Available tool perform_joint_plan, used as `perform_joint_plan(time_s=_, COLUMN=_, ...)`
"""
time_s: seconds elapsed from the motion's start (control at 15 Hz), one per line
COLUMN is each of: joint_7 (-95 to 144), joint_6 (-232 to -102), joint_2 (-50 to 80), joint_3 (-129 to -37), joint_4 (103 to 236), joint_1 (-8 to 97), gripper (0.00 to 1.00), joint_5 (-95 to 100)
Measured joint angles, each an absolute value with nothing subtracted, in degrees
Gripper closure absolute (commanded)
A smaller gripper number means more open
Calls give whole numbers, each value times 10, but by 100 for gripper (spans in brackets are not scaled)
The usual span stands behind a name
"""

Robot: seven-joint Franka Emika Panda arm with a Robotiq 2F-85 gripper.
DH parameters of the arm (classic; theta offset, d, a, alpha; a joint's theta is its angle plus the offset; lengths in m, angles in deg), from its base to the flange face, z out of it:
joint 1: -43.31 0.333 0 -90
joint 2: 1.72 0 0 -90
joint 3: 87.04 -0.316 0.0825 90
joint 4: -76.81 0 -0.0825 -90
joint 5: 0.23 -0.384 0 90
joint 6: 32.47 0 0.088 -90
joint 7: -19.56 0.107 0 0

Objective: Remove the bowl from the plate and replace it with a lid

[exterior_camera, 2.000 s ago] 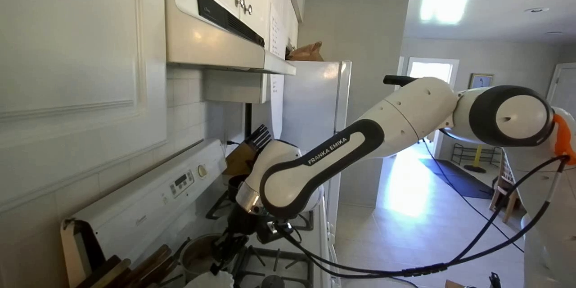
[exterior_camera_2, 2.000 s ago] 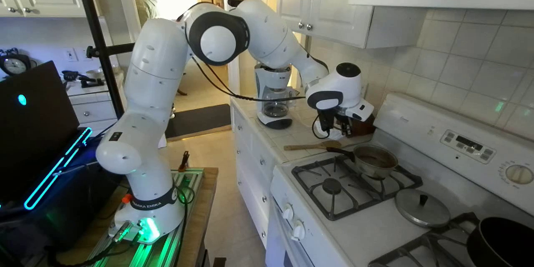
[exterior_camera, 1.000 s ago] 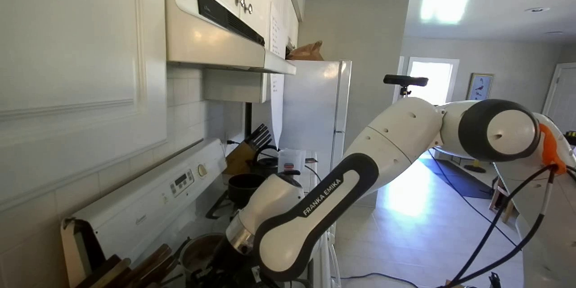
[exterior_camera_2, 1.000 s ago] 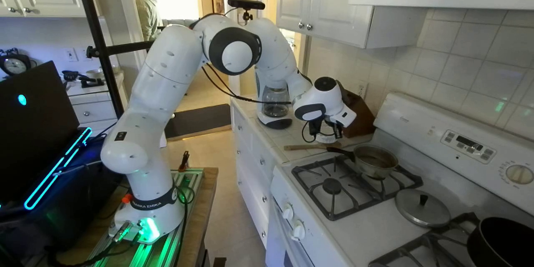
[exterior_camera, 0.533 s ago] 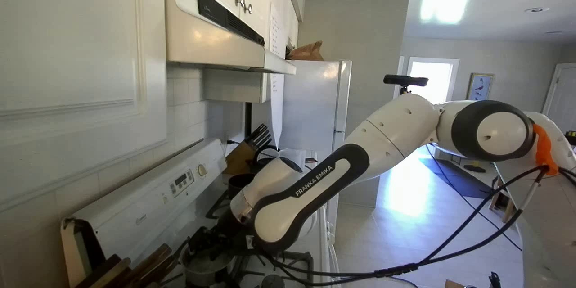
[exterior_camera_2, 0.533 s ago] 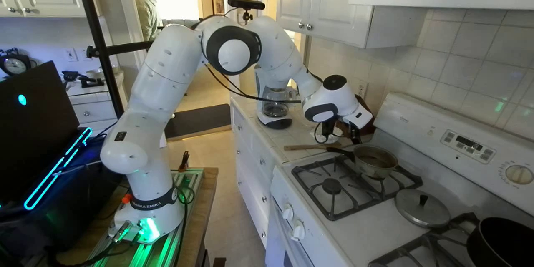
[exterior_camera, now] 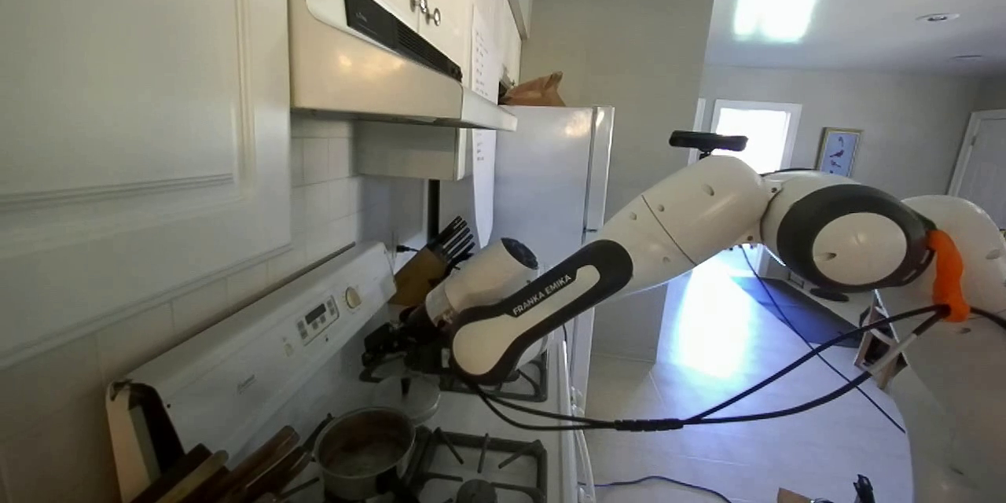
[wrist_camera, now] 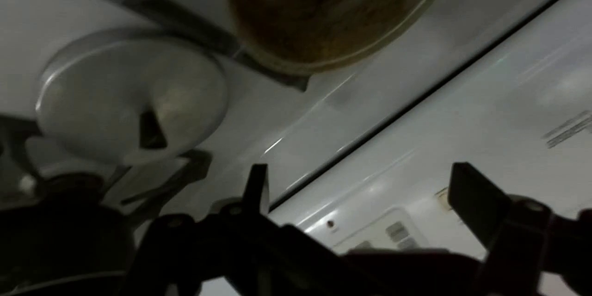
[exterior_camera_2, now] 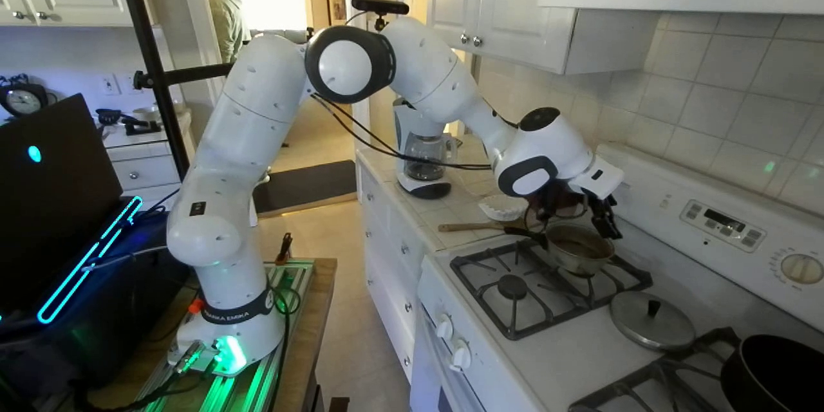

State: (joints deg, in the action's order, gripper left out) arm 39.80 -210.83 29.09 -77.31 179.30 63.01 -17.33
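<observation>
The gripper [wrist_camera: 360, 173] looks to have just let go of the bowl [exterior_camera_2: 503, 207] and gone off. A second ago it was down at the bowl; now the bowl sits by itself on the worktop [exterior_camera_2: 444, 211]. In an exterior view, that is left of the stove [exterior_camera_2: 547, 360] and just past the wooden spoon [exterior_camera_2: 473, 226]. The bowl is too small there to tell which way up it is.

In the wrist view the two fingers [wrist_camera: 476, 206] are spread wide apart, with nothing between them. The gripper has swung to the right, and now hangs above the stove, over by the far side of the pan [exterior_camera_2: 582, 262] and near the back panel [exterior_camera_2: 669, 206]. I can't see it touching anything.

So I think the first part of the job, taking the bowl away, is done. The lid [exterior_camera_2: 647, 328] has not moved. It lies on the stove with its black knob [exterior_camera_2: 653, 308] on top, between the pan on the left and the black pot [exterior_camera_2: 739, 376] on the right.

I can't find a plate for sure. My guess is that the pan, brown inside, is where the lid should go. Next, the gripper would need to go right and down to the lid, and pinch the knob. A poor pinch could slip.
</observation>
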Motion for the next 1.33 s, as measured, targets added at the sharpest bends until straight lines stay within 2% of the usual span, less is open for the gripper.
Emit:
perform_joint_plan(time_s=0.33, joint_7=436, joint_6=-2078, joint_2=333, joint_3=-567, joint_4=1768, joint_1=751, gripper=0, joint_5=-133)
perform_joint_plan(time_s=0.6, joint_7=458, joint_6=-1984, joint_2=402, joint_3=-481, joint_4=1720, joint_1=805, gripper=0, joint_5=-123)
perform_joint_plan(time_s=1.33, joint_7=580, joint_6=-1808, joint_2=514, joint_3=-582, joint_4=1527, joint_1=674, gripper=0, joint_5=6)
